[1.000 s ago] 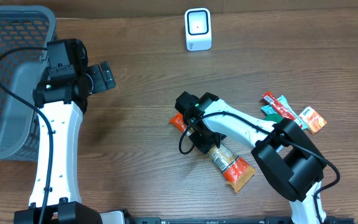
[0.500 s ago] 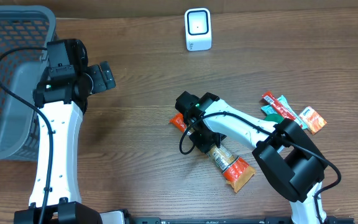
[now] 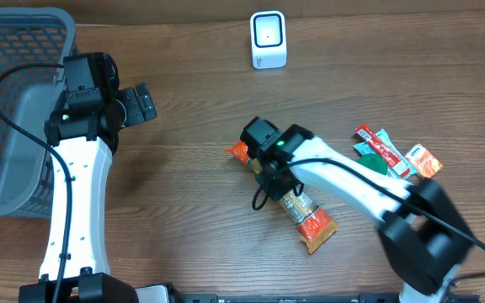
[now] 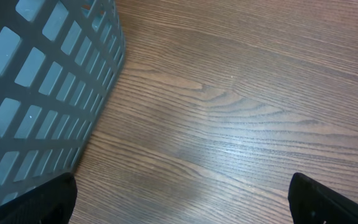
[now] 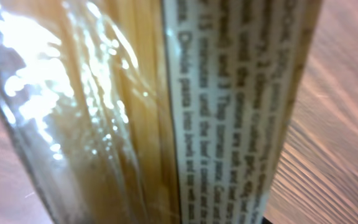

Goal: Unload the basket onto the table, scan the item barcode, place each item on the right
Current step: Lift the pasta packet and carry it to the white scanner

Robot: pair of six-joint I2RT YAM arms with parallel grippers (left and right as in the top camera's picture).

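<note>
Clear crinkly film packet of spaghetti [image 3: 306, 219] with orange ends lies at lower middle of the overhead view on the wooden desk [image 3: 183, 76], its middle under the right tool [image 3: 269, 168]. We judge it light, slippery and brittle inside, best taken across its middle. At upper left, the grey mesh basket [image 3: 7, 101] shows nothing inside.

Left wrist view: the left tool [image 4: 182, 202] gapes wide beside the basket.

Right wrist view: the packet fills the frame, and we cannot tell whether the right tool grips it.
</note>
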